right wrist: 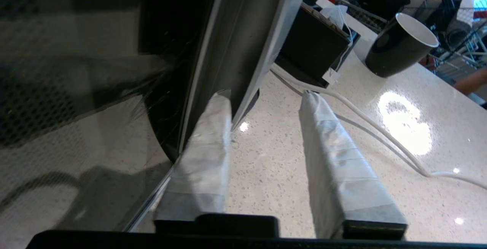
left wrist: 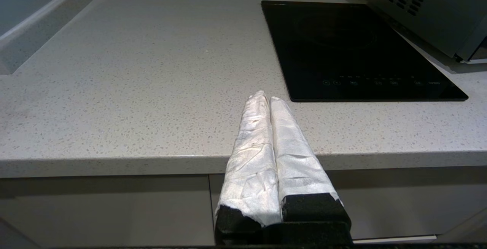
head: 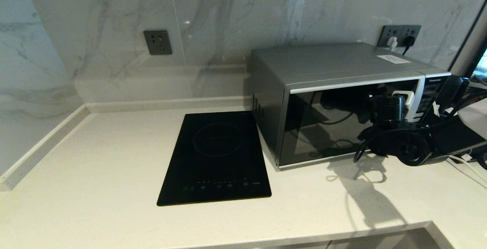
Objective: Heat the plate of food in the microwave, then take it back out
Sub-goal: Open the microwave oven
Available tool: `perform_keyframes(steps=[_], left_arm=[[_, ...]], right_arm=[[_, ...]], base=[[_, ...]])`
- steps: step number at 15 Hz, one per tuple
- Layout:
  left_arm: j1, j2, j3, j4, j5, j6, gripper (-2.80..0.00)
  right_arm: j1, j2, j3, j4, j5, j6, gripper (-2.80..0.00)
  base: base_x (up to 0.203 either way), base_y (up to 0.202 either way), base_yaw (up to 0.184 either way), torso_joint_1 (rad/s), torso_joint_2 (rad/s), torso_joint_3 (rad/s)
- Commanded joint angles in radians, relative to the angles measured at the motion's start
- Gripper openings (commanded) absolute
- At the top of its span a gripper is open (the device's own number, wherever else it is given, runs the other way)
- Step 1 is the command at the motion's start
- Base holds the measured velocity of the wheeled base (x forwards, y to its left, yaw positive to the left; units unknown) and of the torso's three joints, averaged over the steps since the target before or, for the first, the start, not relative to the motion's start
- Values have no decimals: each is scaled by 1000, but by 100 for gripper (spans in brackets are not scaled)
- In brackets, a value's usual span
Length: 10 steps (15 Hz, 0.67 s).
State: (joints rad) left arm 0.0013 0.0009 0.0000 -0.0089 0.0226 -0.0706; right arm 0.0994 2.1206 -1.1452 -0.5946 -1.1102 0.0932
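- At the microwave's (head: 342, 100) right front edge, the right hand (right wrist: 266, 106) stood part-spread, one finger (right wrist: 207, 142) against the door's handle side, gripping nothing visible.
- At nine o'clock lay the hob (head: 217, 157).
- Left hand (left wrist: 266, 100) hung clenched off the worktop (left wrist: 133, 89).
- Door closed; plate unseen; whether heating was done I cannot tell.

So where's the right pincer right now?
In the head view the right pincer is on the right, at the microwave door's handle edge by the button panel; its fingers stand apart.
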Motion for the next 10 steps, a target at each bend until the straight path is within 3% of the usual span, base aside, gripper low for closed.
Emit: perform_keyframes(steps=[1,10], left_arm=[[0,1,0,0,0,0,-280],[0,1,0,0,0,-1,-280]], right_arm=[[2,-5,61,-40,-10,2,-280],[2,-8,265,-235,-10,-1,-280]], base=[[0,0,0,0,0,0],[0,0,0,0,0,0]])
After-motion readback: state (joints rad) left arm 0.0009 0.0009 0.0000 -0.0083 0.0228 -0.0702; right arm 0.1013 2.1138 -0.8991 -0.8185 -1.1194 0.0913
